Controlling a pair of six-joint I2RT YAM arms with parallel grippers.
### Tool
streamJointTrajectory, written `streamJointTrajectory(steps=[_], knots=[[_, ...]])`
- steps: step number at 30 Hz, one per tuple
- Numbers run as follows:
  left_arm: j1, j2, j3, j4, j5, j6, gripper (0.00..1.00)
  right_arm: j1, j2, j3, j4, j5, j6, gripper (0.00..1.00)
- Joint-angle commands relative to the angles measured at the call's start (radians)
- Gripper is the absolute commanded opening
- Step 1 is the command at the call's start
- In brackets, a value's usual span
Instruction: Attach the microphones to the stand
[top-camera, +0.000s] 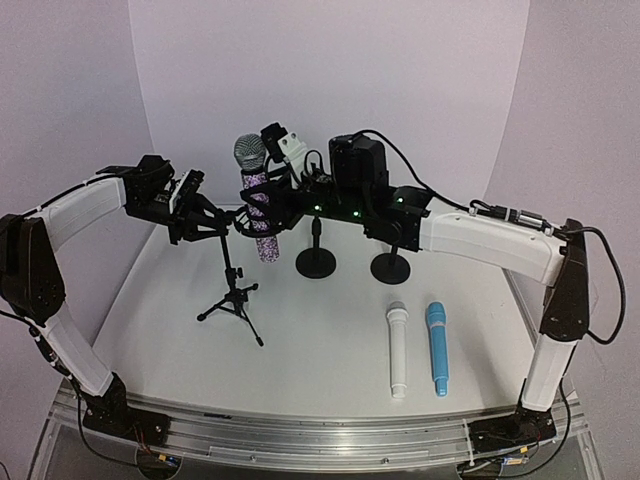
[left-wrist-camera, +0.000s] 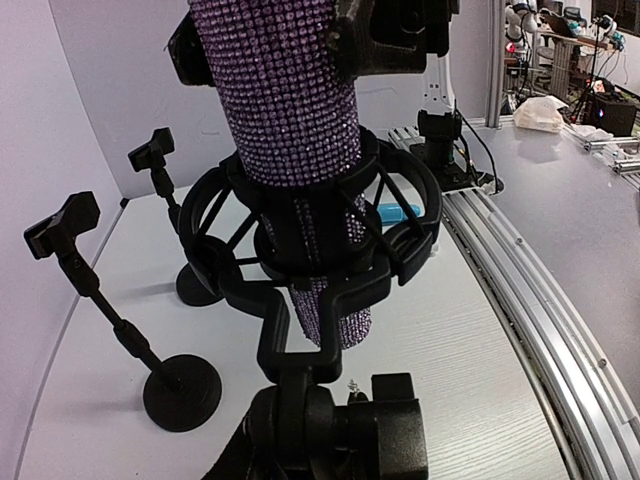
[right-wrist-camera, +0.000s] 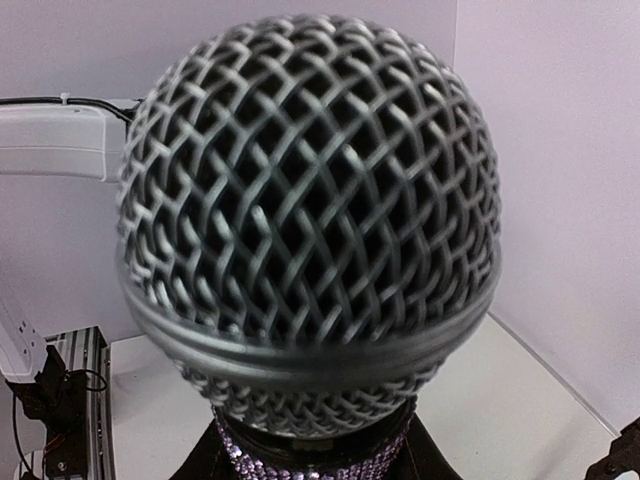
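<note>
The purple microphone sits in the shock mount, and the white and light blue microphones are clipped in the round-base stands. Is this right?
Not quite. The white microphone and the light blue microphone lie on the table, as the top external view shows. The rest holds.

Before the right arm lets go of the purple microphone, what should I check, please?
1. Purple microphone passes through the shock mount: ok.
2. Fingers of the right gripper clamp its body above the mount: ok.
3. Left gripper steadying the tripod stand: ok.
4. Microphone seated firmly enough to stay: cannot tell.
5. White microphone and blue microphone lie apart from the tripod: ok.
</note>
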Motion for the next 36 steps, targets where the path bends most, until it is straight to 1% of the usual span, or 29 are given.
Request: streamJointTrajectory(steps=[1,3,4,5,7,9,12,13,18,22,25,30,36], knots=[[-0.010,-0.034,-0.008,0.021,-0.016,0.054,0.00,-0.003,-0.017,-0.048,-0.016,0.020,0.055,0.00],[-0.010,-0.032,-0.007,0.021,-0.016,0.056,0.00,-0.003,-0.019,-0.056,-0.016,0.020,0.061,0.00],[-0.010,-0.032,-0.006,0.021,-0.016,0.056,0.00,-0.003,-0.021,-0.063,-0.017,0.022,0.061,0.07],[-0.010,-0.032,-0.005,0.022,-0.014,0.056,0.00,-0.003,-0.023,-0.072,-0.017,0.023,0.061,0.17],[-0.010,-0.033,-0.005,0.021,-0.015,0.056,0.00,-0.004,-0.028,-0.083,-0.017,0.027,0.057,0.42],[-0.010,-0.034,-0.006,0.020,-0.016,0.056,0.00,-0.003,-0.035,-0.084,-0.017,0.036,0.056,0.57],[-0.010,-0.034,-0.006,0.017,-0.016,0.059,0.00,-0.003,-0.046,-0.078,-0.019,0.050,0.051,0.84],[-0.010,-0.034,-0.007,0.017,-0.016,0.059,0.00,-0.002,-0.052,-0.076,-0.021,0.055,0.049,0.86],[-0.007,-0.034,-0.010,0.022,-0.023,0.056,0.00,-0.003,-0.079,-0.057,-0.046,0.065,0.039,0.89],[0.008,-0.031,-0.012,0.064,-0.026,0.014,0.00,-0.003,-0.118,-0.052,-0.058,0.077,0.033,0.91],[0.022,-0.030,-0.012,0.093,-0.033,-0.005,0.00,-0.002,-0.156,-0.053,-0.063,0.116,0.026,0.92],[0.052,-0.025,0.001,0.221,-0.046,-0.107,0.00,-0.003,-0.217,-0.052,-0.063,0.159,-0.001,0.93],[0.101,0.018,0.061,0.312,-0.074,-0.173,0.00,-0.004,-0.265,-0.075,-0.063,0.199,-0.040,0.95]])
